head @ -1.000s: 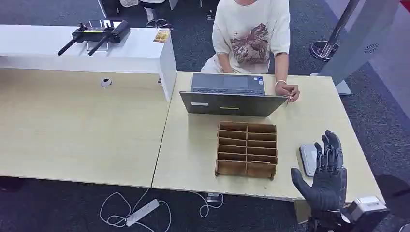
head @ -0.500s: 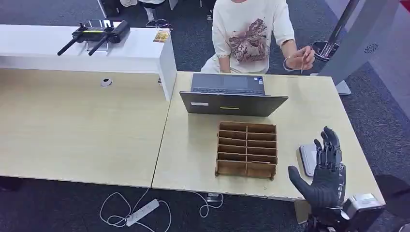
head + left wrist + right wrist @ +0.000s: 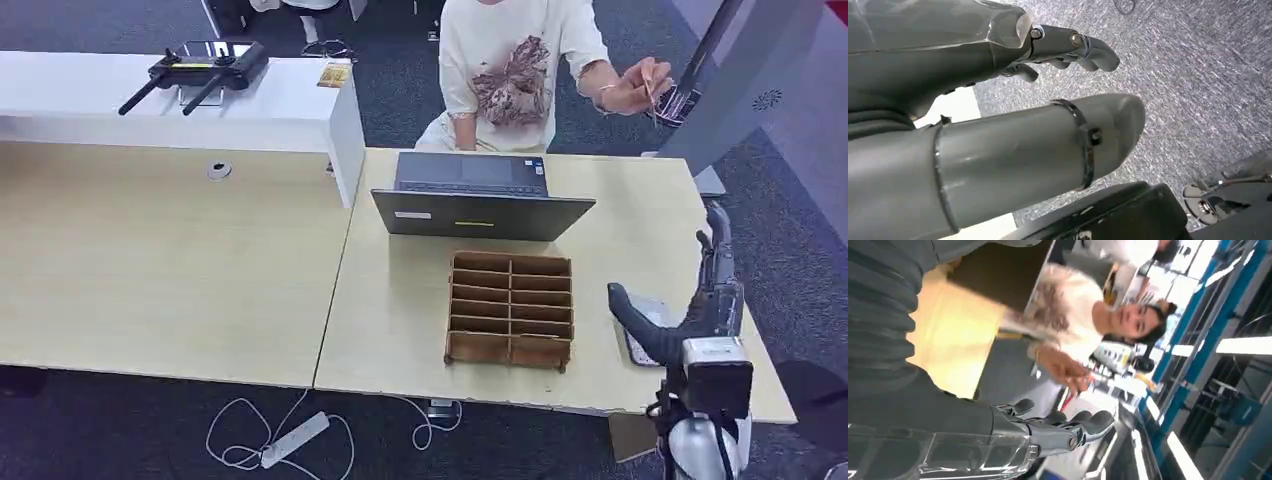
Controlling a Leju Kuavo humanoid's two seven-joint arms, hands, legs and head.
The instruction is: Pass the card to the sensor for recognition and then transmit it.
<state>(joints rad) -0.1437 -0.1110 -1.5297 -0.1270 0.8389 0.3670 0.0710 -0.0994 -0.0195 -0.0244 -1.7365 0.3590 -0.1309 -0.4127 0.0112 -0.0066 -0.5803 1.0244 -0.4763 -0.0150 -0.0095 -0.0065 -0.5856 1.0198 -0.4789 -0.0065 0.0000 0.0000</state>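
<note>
A person behind the desk holds a thin card (image 3: 652, 98) pinched in a raised hand (image 3: 632, 88), up near the grey post at the far right. The grey sensor pad (image 3: 636, 350) lies flat on the desk's right end, partly hidden by my thumb. My right hand (image 3: 700, 298) is raised edge-on above the pad, fingers stretched upward, thumb apart, holding nothing. In the right wrist view its fingers (image 3: 1068, 427) reach toward the person's hand (image 3: 1060, 367). My left hand (image 3: 1058, 45) hangs over grey carpet, empty, fingers loosely bent and apart from the thumb.
An open laptop (image 3: 480, 200) faces the person, with a wooden divided box (image 3: 511, 308) in front of it, left of the pad. A white counter (image 3: 290, 110) with a black controller (image 3: 195, 68) stands at the back left. A power strip (image 3: 290, 440) lies on the floor.
The person's hand lifted the card from beside the laptop up and to the right. My right hand rose, turned from palm-flat to edge-on, and shifted slightly right.
</note>
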